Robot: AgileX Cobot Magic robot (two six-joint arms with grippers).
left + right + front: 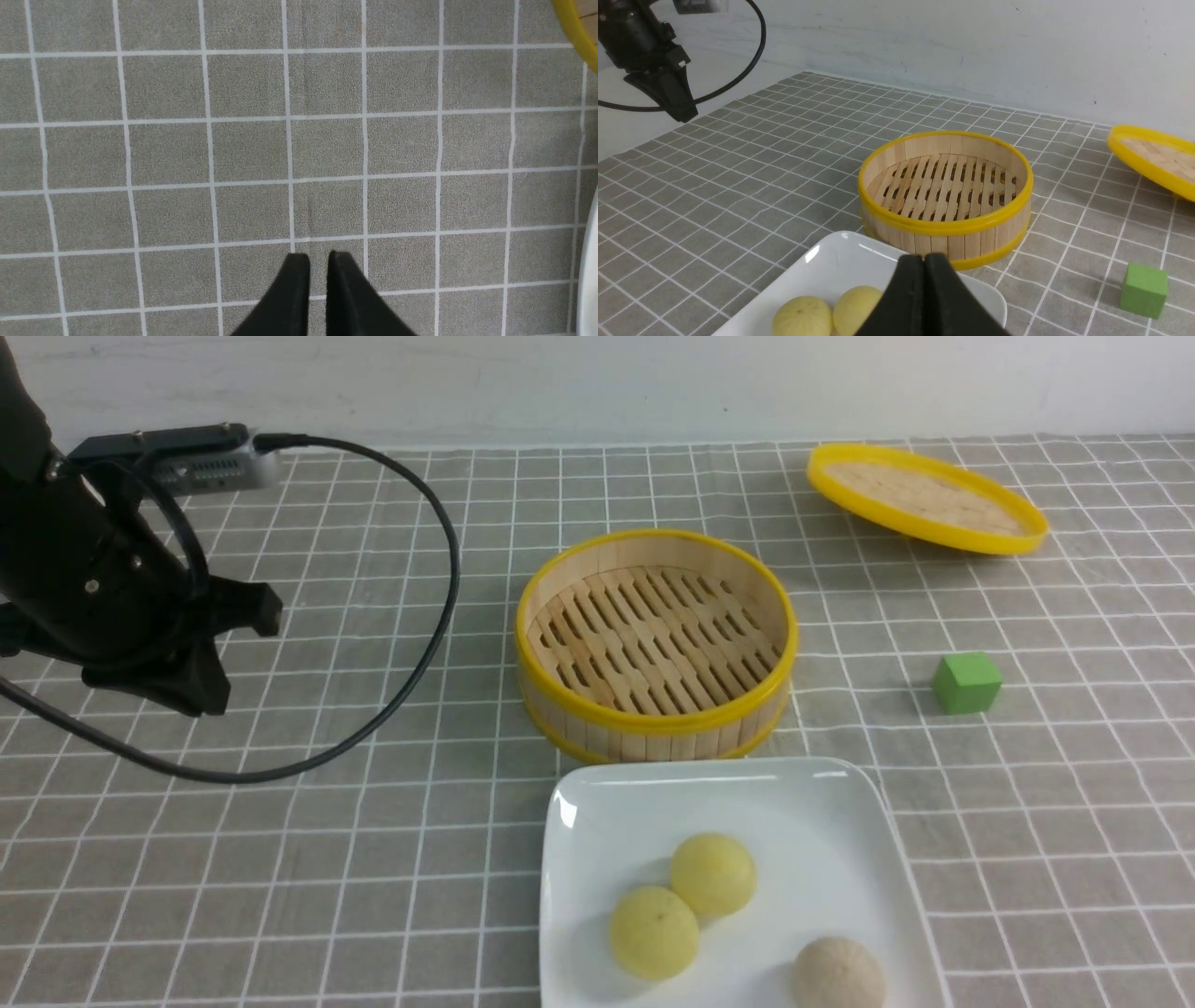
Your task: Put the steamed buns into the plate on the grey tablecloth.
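Observation:
The white square plate (597, 812) lies on the grey tablecloth (373, 859) at the near centre. It holds the three steamed buns: two pale yellow ones (714, 875) (653, 931) touching each other, and a beige one (838, 975) apart near the front edge. My left gripper (205, 695) hangs over bare cloth at the far left, well away from the plate; its fingers stand almost together and hold nothing (318, 255). My right gripper (923, 257) is shut and empty above the plate's near side (831, 261). It shows two yellow buns (802, 317) (856, 308) and hides the beige one.
An empty bamboo steamer basket (656, 644) stands just behind the plate. Its yellow-rimmed lid (924, 497) lies tilted at the back right. A green cube (966, 682) sits right of the basket. A black cable (411, 672) loops from the left arm over the cloth.

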